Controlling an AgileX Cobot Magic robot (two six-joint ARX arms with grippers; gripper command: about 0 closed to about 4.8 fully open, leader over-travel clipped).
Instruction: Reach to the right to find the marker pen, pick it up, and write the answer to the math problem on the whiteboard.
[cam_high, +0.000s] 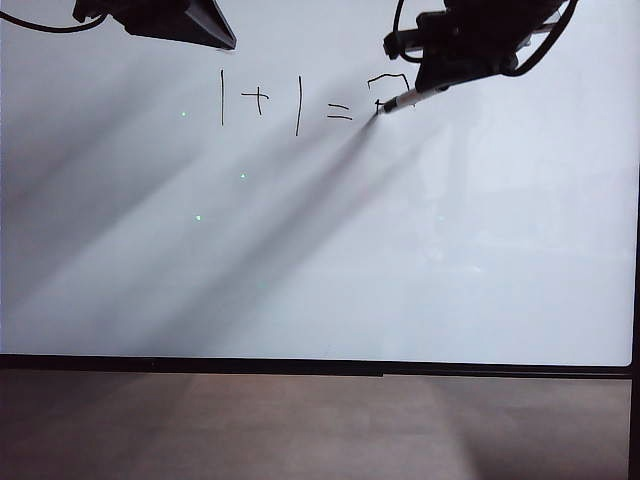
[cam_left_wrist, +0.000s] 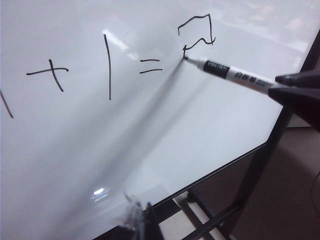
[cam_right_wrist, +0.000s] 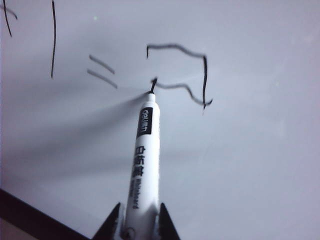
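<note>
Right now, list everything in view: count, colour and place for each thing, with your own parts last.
whiteboard: one, glossy white with a thin black frame, fills most of the exterior view.
math problem: one, thin black strokes reading 1 + 1 =, upper middle of the board.
answer strokes: one unfinished black figure, just after the equals sign.
marker pen: one, white barrel with a black label and dark tip, tip on the board at the unfinished figure.
floor: one brown strip, below the board.
left gripper: one, black, above the board's upper left, holding nothing that shows.
right gripper: one, black, upper right, closed on the marker pen's rear.
</note>
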